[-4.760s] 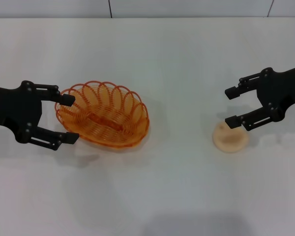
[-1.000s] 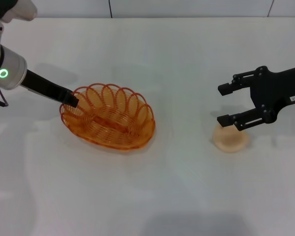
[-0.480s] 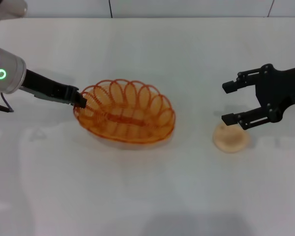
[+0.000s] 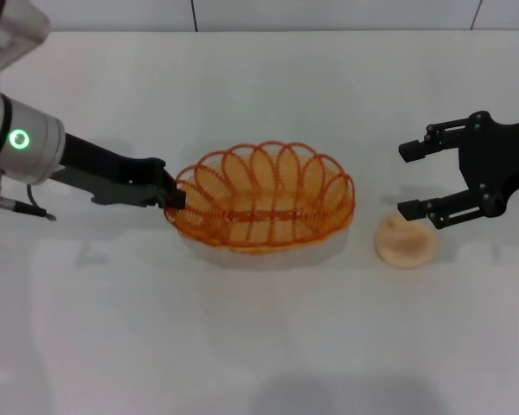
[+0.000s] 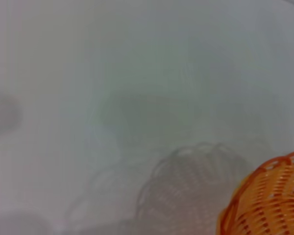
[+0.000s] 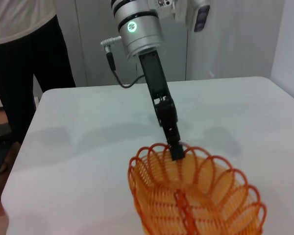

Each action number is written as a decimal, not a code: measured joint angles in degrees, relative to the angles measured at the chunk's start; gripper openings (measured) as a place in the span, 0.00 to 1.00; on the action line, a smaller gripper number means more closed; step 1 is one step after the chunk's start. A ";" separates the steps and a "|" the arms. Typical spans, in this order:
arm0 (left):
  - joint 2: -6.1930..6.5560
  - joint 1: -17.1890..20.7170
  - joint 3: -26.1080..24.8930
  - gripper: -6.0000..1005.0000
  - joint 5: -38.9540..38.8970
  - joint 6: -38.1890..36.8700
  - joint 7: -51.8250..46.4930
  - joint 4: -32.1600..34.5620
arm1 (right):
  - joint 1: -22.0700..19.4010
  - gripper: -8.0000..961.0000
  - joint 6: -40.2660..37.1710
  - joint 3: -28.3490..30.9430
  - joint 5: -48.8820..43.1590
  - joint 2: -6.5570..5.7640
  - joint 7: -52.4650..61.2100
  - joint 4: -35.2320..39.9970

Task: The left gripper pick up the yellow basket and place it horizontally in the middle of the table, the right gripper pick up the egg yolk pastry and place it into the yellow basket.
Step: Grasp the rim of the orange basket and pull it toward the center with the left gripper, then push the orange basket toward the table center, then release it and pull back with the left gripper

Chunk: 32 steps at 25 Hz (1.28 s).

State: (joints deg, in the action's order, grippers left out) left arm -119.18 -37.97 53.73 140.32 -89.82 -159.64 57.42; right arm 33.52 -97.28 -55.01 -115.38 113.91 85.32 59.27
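Observation:
The yellow basket is near the middle of the white table, lying lengthwise across it and lifted slightly, with its shadow beneath. My left gripper is shut on the basket's left rim; it also shows in the right wrist view, gripping the basket. An edge of the basket shows in the left wrist view. The egg yolk pastry lies on the table to the right of the basket. My right gripper is open, hovering just above and behind the pastry.
A person in dark trousers stands beyond the table's far end in the right wrist view. The table edge runs along the back wall in the head view.
My left gripper has carried the basket to the right toward the table's middle and turned it more level. The right gripper has barely moved, still open above the pastry.

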 joint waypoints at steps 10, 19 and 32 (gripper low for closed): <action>-0.09 1.19 11.60 0.08 2.08 2.03 -8.30 6.15 | -0.91 0.78 0.00 0.00 -0.12 -0.34 -1.02 0.17; -0.09 1.31 13.65 0.08 2.16 4.83 -9.69 5.97 | -1.25 0.78 -0.01 0.00 -0.19 -0.36 -1.04 0.14; -0.06 1.32 11.94 0.09 1.39 4.79 -10.05 4.96 | -1.17 0.78 0.45 -0.01 -0.46 -0.33 -1.66 -0.39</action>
State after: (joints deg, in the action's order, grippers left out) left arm -119.24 -36.65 65.67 141.71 -85.03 -169.69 62.38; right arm 32.35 -96.83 -55.02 -115.84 113.58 83.66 58.88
